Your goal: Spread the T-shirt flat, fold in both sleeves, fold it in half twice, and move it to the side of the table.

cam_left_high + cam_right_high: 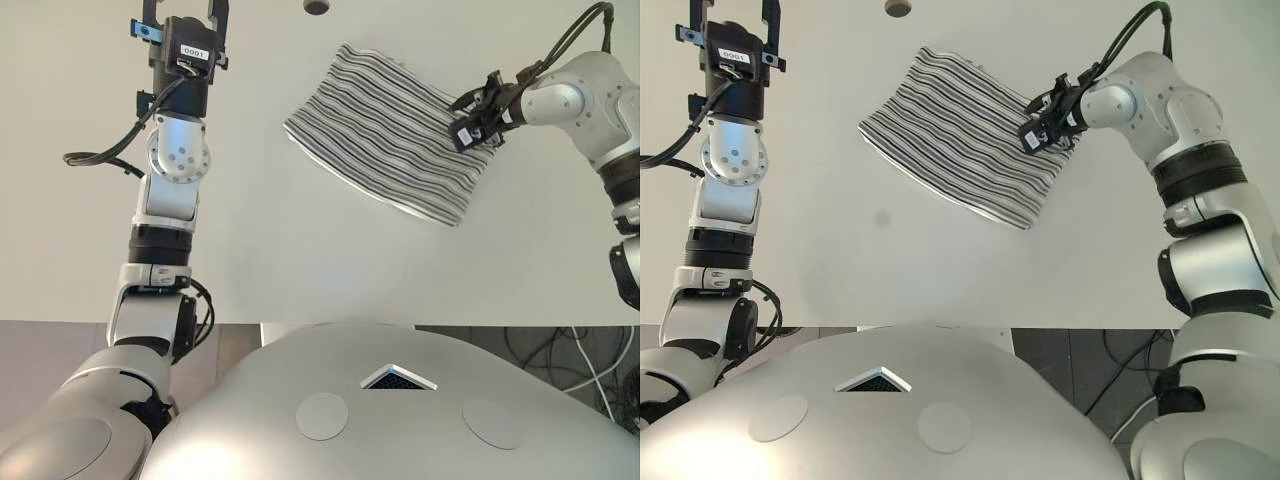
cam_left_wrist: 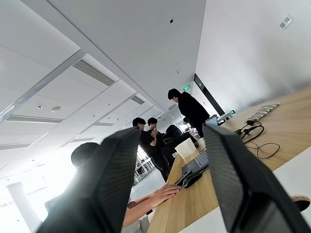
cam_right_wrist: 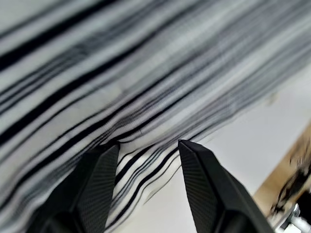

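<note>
Nearest in, bare white counter (image 1: 300, 260) stretches ahead of the T-shirt (image 1: 390, 140), and there's the shirt itself: folded down to a compact, roughly four-sided packet, black, grey and white stripes running its length, lying flat on the counter but skewed, one corner pointing back this way. A white hem line shows along its near edge. At the shirt's right-hand edge sits the right end effector (image 3: 146, 144), and its wrist camera gives what the head views can't: both dark fingers (image 3: 99, 165) part open on the striped cloth, some of it held between them, with the shirt's edge and a strip of white counter beyond. Well off to the left of the T-shirt, and a touch farther out, the left end effector (image 1: 184, 12) points away from the robot, fingers set wide with nothing in them; its own camera looks up between those fingers at a ceiling. Just past the shirt's far corner, a dark round hole (image 1: 317, 6) marks the counter.
</note>
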Controlling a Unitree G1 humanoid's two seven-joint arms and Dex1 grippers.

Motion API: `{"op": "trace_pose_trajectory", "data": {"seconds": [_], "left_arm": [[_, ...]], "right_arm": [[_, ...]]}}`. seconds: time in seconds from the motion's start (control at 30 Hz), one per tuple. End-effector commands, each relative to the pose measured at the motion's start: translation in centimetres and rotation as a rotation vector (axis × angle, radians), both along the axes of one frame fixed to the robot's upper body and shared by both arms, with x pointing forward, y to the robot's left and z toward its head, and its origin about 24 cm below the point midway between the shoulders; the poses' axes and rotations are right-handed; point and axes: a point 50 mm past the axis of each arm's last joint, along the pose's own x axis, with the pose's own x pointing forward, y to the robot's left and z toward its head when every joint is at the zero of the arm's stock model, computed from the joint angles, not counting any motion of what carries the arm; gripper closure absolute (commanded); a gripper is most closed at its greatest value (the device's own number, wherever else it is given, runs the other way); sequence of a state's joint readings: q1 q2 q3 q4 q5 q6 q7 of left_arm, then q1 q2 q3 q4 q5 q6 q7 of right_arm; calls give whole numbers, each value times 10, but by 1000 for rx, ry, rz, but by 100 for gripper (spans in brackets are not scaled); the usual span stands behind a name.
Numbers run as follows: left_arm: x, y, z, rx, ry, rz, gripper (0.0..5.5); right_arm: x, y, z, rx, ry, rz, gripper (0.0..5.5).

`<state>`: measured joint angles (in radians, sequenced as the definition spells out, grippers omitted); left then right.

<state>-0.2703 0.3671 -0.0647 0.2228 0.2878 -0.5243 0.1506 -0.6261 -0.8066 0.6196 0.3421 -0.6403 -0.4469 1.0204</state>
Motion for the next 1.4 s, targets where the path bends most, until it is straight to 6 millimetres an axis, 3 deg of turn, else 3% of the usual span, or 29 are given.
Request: {"op": "trace_pose_trajectory", "data": {"seconds": [0.03,0.2,0.33,0.43,0.57,0.77,0.83,0.9,0.97,1.03,1.13,1.2,1.27,1.4], "left_arm": [[8,-1,15,58,-23,-25,311],[10,4,17,113,-19,-10,311],[5,-1,11,169,-2,-30,311],[1,-5,8,222,14,-78,311],[-8,-3,-4,345,55,-125,311],[-41,10,-21,632,98,-236,311],[-57,22,-24,680,114,-258,311],[-79,38,-25,680,151,-281,311],[-105,47,-27,735,185,-340,311],[-130,48,-28,799,214,-424,311],[-174,52,-53,1001,348,-619,311],[-187,51,-68,1044,412,-686,311],[-194,37,-83,1038,430,-752,311],[-192,17,-105,1076,429,-823,311]], "right_arm": [[-63,55,-21,-32,141,236,321],[-60,79,-11,-32,43,301,321],[-60,99,-12,117,48,292,321],[-65,96,-14,183,82,258,321],[-75,76,-12,199,138,193,321],[-83,82,25,312,226,136,321],[-71,80,45,432,90,94,321],[-62,57,73,566,-66,-19,321],[-70,20,90,670,-115,-178,321],[-82,-16,91,711,-135,-313,321],[-95,-62,95,785,-211,-484,321],[-100,-77,93,806,-244,-538,321],[-101,-84,86,803,-254,-560,321],[-92,-81,77,783,-252,-532,321]]}}
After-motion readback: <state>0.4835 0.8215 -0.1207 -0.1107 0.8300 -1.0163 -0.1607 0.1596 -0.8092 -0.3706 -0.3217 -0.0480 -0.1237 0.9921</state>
